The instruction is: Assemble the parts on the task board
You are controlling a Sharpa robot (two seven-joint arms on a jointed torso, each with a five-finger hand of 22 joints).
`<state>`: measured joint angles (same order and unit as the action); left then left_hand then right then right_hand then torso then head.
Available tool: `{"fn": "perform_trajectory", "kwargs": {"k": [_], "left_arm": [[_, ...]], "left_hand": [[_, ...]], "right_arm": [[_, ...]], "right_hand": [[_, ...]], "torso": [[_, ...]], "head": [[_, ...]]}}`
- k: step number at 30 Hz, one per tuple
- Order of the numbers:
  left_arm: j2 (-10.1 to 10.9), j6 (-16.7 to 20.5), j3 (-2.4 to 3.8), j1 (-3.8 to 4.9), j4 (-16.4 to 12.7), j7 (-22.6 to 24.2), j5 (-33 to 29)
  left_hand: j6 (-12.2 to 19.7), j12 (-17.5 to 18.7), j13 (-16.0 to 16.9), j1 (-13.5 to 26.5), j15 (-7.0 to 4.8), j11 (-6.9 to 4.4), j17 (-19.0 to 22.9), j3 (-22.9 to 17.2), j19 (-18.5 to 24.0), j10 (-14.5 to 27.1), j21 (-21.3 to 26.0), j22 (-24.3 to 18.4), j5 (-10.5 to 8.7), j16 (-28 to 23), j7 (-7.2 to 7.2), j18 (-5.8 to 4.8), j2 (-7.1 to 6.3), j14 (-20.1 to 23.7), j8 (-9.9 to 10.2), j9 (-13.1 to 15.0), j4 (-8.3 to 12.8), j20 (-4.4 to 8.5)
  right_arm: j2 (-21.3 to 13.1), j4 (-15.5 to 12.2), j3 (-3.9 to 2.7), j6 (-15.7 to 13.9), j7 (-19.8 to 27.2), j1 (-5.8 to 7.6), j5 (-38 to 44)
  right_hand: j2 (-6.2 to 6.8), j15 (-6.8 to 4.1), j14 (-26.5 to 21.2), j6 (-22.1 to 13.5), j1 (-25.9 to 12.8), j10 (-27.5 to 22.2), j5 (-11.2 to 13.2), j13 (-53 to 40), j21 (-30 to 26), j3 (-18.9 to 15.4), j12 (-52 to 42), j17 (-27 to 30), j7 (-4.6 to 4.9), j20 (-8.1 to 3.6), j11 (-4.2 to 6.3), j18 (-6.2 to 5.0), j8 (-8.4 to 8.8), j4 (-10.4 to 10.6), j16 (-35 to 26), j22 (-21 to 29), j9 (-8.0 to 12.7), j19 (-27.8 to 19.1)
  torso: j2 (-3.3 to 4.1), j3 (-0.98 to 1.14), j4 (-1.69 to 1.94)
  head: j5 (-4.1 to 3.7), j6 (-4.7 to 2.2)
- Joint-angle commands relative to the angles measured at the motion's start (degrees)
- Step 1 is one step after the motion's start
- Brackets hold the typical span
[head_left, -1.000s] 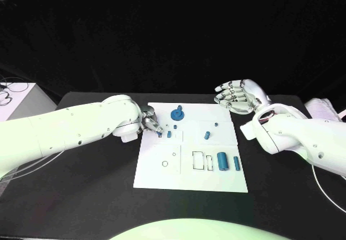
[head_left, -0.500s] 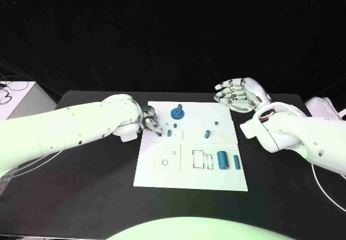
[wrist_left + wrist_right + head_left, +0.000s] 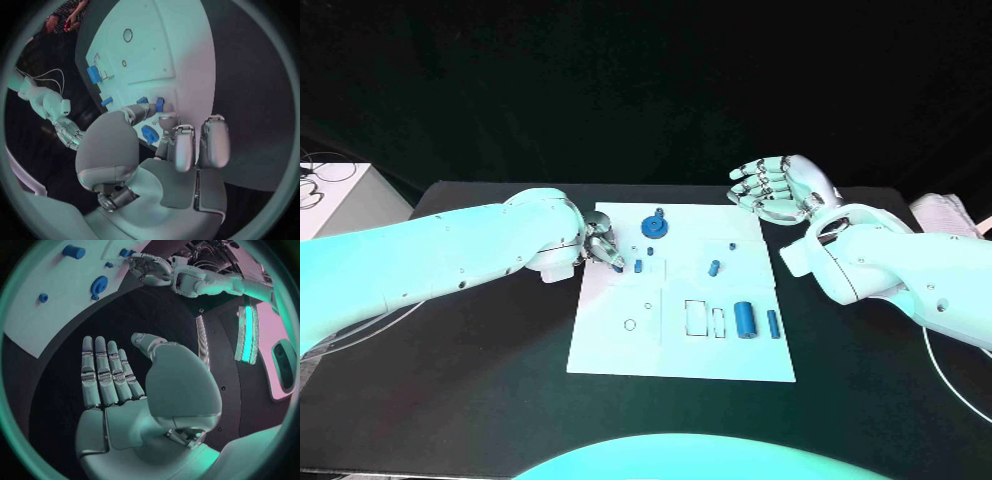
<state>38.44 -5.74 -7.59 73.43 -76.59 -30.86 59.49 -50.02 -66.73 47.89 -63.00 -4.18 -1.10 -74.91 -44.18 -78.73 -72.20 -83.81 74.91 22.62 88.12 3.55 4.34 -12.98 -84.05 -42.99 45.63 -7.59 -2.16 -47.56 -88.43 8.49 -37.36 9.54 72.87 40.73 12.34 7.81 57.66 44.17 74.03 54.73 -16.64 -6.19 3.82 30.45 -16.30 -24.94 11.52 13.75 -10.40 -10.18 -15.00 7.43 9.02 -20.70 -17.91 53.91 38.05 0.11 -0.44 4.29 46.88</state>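
Nothing moves since the earlier frame: our left robot hand (image 3: 602,247) still pinches a small blue part (image 3: 619,267) at the task board (image 3: 682,350) left edge; right robot hand (image 3: 776,187) waits released, farther.

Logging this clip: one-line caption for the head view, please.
Left hand touches small blue parts at the white task board; right hand open, raised beside it.

No visible change, left hand (image 3: 602,246) and right hand (image 3: 776,188) placed as before
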Motion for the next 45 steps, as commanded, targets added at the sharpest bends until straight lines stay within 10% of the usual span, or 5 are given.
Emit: {"fn": "perform_trajectory", "kwargs": {"k": [1, 32, 45], "left_arm": [[-0.3, -1.5, -0.07, -0.21, 0.2, 0.3, 0.4], [-2.1, -3.9, -0.77, -0.84, 1.8, 0.1, -0.1], [-1.9, -3.8, -0.82, -0.84, 2.3, -0.5, -0.1]], "left_hand": [[-0.8, -0.1, 0.0, 0.0, -0.30, -0.23, -12.1, -8.8, -0.3, -0.2, -0.1, 0.3, 0.25, 0.2, -0.59, -0.79, 0.38, -5.1, -0.2, 0.1, 8.7, 0.02], [-0.9, -0.1, 0.0, 1.7, -0.40, -0.41, -12.3, -7.6, -0.2, -0.6, 0.0, 0.2, -0.51, 0.3, -0.94, -0.79, -0.01, -5.1, -0.4, 0.6, 7.7, 0.10], [-2.6, -0.1, 0.5, 6.2, -0.90, -1.01, -12.2, 4.8, -0.3, -0.7, 0.4, 0.1, -1.54, 0.3, -1.90, -0.81, -0.52, -5.1, 0.6, 0.2, 1.5, 0.50]], "right_arm": [[0.0, 0.0, -0.01, 1.0, 0.9, -0.01, 0.0], [0.0, 0.0, -0.01, 1.7, 0.6, -0.04, 0.0], [-0.1, 0.0, -0.01, 1.8, 0.6, -0.05, -0.1]], "right_hand": [[0.02, -0.02, 0.4, 0.2, -0.7, 0.5, -0.4, 0.1, -0.2, -0.3, 0.3, 0.1, 2.56, 0.33, 0.00, -0.31, 0.23, -0.1, -0.3, 0.2, 0.1, 0.0], [-0.11, 0.09, 0.5, 0.2, -1.0, 0.5, -0.5, 0.8, -0.2, -0.6, 0.5, 0.7, 2.73, 0.43, -0.13, -0.31, 0.31, 0.0, -0.8, 1.1, 0.3, 0.0], [-0.14, 0.19, 0.5, 0.1, -1.2, 0.4, -0.5, 1.1, -0.2, -0.8, 0.7, 1.1, 2.84, 0.50, -0.24, -0.29, 0.40, 0.1, -1.0, 1.7, 0.4, -0.1]], "torso": [[0.04, -0.01, 0.01], [-0.05, 0.03, 0.07], [-0.02, 0.01, 0.05]], "head": [[-0.09, 0.10], [-0.50, 0.83], [-0.50, 0.79]]}}
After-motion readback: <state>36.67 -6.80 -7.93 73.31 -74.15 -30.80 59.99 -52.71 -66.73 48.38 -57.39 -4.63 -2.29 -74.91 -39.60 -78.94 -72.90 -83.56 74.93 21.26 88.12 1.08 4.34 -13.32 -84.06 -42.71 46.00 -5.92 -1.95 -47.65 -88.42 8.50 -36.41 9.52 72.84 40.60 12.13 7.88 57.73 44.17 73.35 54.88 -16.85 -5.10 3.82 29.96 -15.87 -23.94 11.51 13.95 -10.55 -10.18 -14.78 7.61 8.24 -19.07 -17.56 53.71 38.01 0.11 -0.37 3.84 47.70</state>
